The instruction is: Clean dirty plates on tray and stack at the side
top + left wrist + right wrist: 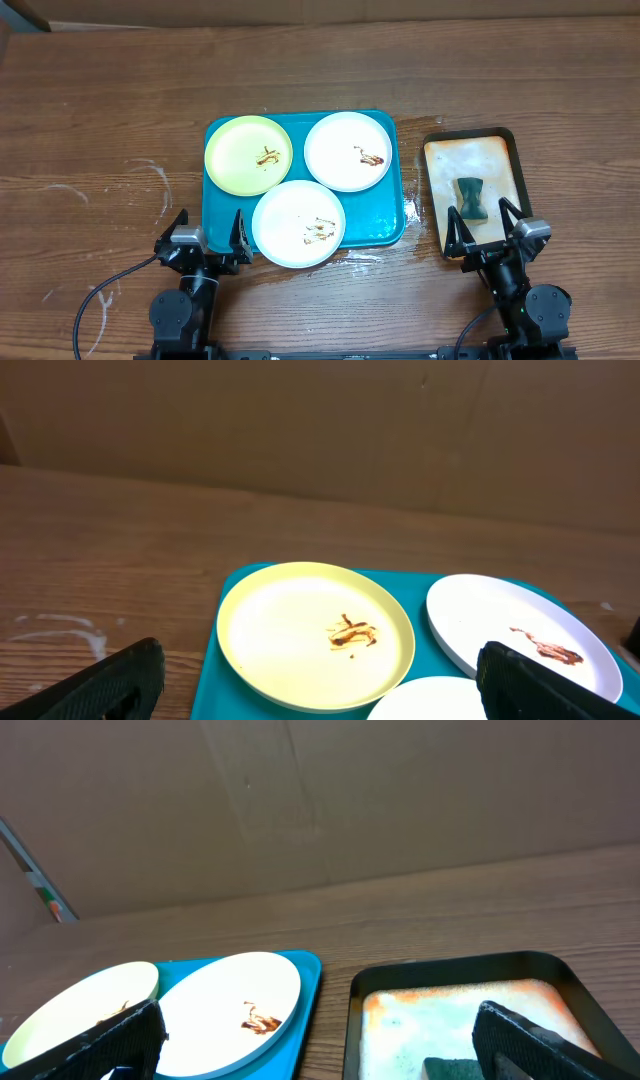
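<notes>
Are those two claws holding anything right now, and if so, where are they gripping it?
Nothing is held: the left claw and the right claw are both open and empty.

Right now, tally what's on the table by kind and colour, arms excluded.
white plates: 2
yellow-green plate: 1
teal tray: 1
black-rimmed tray: 1
dark sponge: 1
total: 6

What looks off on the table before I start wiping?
The front white plate overhangs the near rim of the teal tray instead of sitting inside it. A wet-looking patch darkens the table between that tray and the small black-rimmed tray.
</notes>
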